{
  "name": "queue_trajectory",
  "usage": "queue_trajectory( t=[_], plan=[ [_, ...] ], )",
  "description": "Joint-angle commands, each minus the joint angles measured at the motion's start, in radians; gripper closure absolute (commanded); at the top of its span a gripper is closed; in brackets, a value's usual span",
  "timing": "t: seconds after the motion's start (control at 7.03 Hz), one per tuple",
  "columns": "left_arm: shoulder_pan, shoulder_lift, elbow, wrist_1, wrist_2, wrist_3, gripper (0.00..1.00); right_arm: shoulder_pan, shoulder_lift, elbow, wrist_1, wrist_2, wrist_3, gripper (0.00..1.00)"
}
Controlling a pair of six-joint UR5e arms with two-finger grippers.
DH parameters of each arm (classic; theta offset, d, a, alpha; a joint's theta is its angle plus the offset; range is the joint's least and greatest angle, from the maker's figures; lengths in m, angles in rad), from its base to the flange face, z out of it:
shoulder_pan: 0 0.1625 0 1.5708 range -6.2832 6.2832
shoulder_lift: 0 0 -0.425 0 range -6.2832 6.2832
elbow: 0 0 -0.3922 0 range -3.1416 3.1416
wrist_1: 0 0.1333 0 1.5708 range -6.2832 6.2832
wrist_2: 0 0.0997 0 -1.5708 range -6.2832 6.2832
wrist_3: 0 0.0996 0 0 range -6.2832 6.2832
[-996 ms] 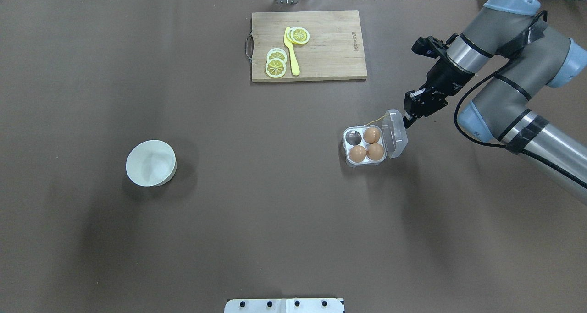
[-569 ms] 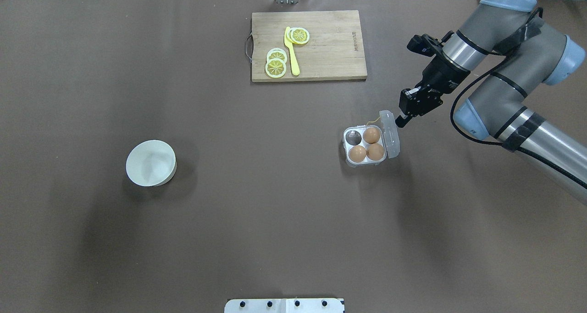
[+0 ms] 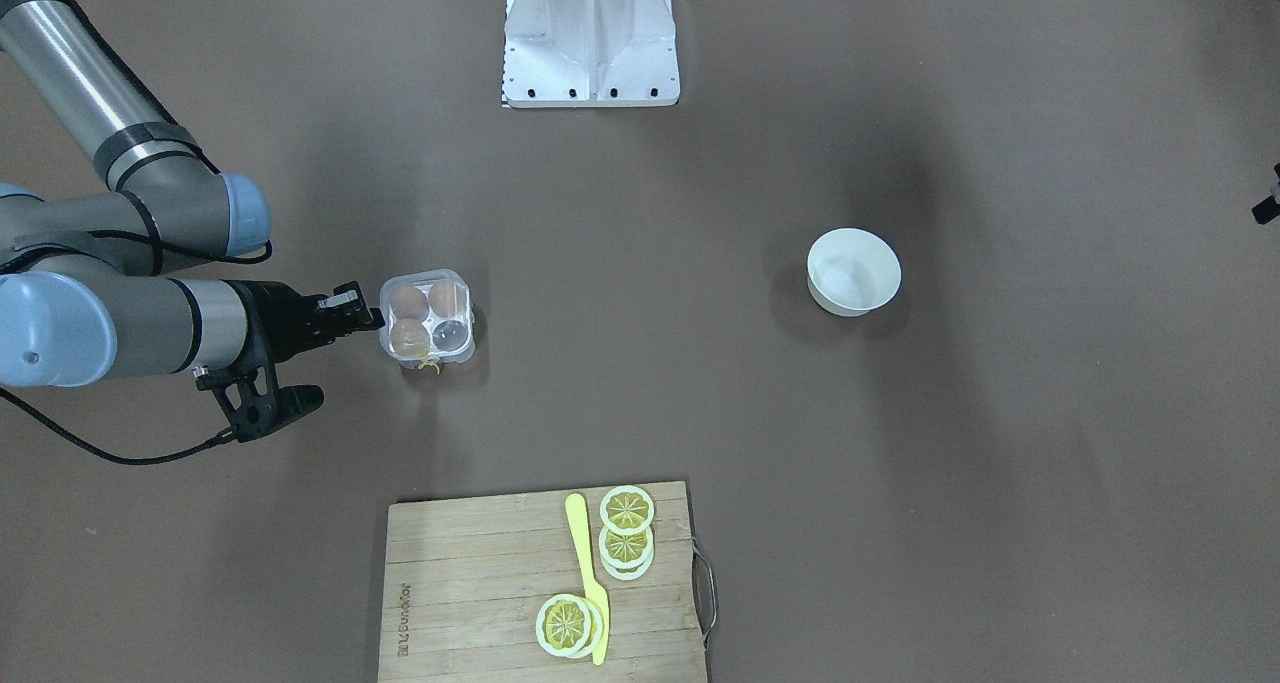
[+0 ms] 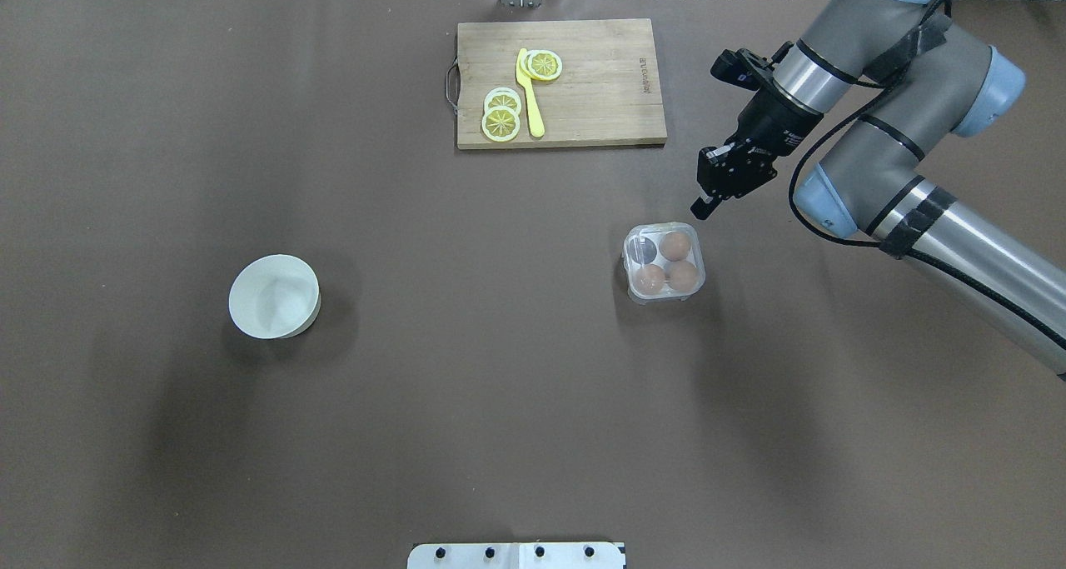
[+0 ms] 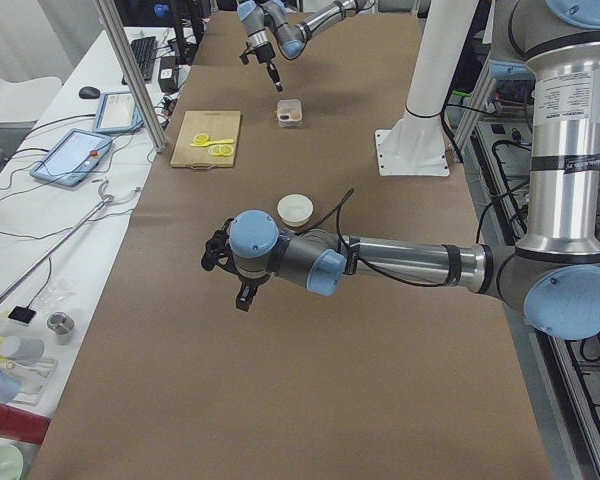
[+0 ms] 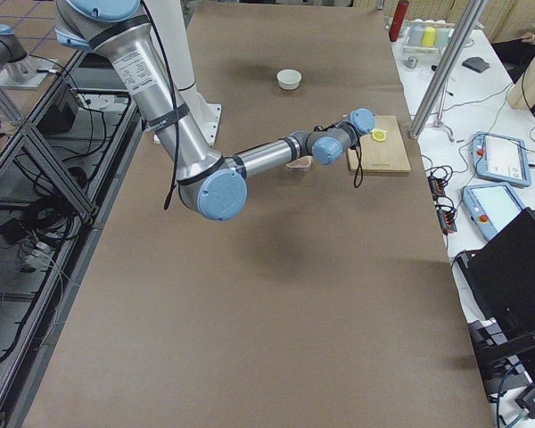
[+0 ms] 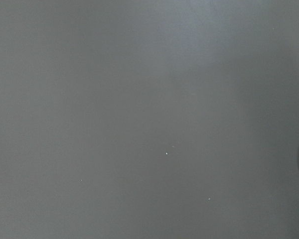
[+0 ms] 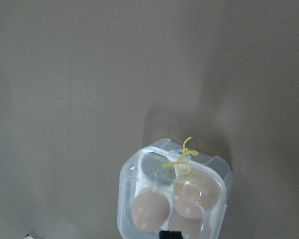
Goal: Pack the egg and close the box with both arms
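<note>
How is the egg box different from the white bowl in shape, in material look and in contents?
The egg box is square and clear; the white bowl is round and opaque. The box has its lid down over three brown eggs; the bowl is open and looks empty. Both stand on the brown table.

This is a robotics lab: jointed robot arms (image 5: 400, 262) reach over a long counter (image 5: 280, 400) covered in brown paper, with a white metal stand (image 5: 412, 150) at its edge. Side tables carry teach pendants (image 5: 72, 158) and a keyboard (image 5: 143, 58) beside an aluminium post (image 5: 132, 75). Cables (image 6: 37, 218) lie bundled on the floor.
</note>
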Motion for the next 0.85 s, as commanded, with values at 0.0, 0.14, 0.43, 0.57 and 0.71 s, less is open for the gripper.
queue_trajectory(
  t=[0.0,0.14,0.43,0.57,0.71],
  plan=[
    [0.000,0.001,-0.004,0.003,0.000,0.000,0.02,-0.006,0.017,-0.005,0.000,0.000,0.005,0.87],
    [0.000,0.000,-0.004,0.003,0.000,0.000,0.02,-0.005,0.017,-0.002,0.001,0.000,0.010,0.86],
    [0.001,-0.005,-0.002,0.006,0.000,0.000,0.02,0.035,0.009,0.006,0.003,-0.026,0.010,0.76],
    [0.001,-0.008,-0.002,0.015,0.000,0.000,0.02,0.067,-0.007,0.006,0.004,-0.031,0.002,0.64],
    [0.001,-0.008,-0.002,0.017,0.000,0.000,0.02,0.093,-0.030,0.006,0.006,-0.035,-0.010,0.55]
  ],
)
